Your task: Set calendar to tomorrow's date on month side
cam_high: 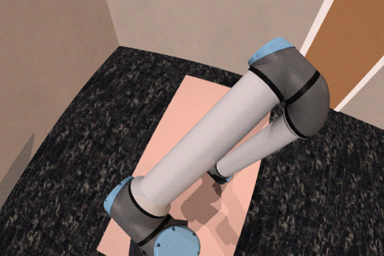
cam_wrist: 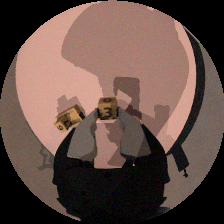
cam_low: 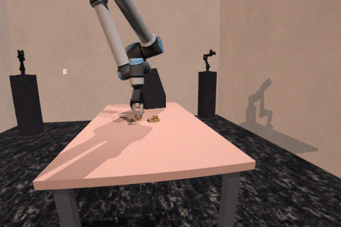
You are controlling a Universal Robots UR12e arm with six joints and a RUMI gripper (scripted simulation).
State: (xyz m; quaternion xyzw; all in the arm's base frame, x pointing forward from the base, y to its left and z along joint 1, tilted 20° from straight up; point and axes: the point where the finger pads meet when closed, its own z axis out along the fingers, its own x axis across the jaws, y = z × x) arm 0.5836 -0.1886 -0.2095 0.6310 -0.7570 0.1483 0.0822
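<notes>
The gripper (cam_low: 138, 116) (cam_wrist: 108, 115) points down, with its jaws on either side of a wooden cube (cam_low: 138, 118) (cam_wrist: 106, 110), and is shut on it. In the wrist view a dark 3 shows on this cube, with part of another mark on the face above it. The cube is just above or at the table; the gap is too small to tell. The tray (cam_low: 151, 121) stands beside the gripper, to the right in the exterior view. The other cube (cam_low: 156, 117) (cam_wrist: 63, 123) sits at one end of it; its mark is not clearly readable. The arm hides the cubes and tray in the top view.
The pink table (cam_high: 166, 123) (cam_low: 174, 148) carries the cubes and tray. A black slanted block (cam_low: 155, 89) stands behind the gripper. Two black pedestals (cam_low: 26, 105) (cam_low: 207, 96) with small dark devices stand beyond the table, one at each side.
</notes>
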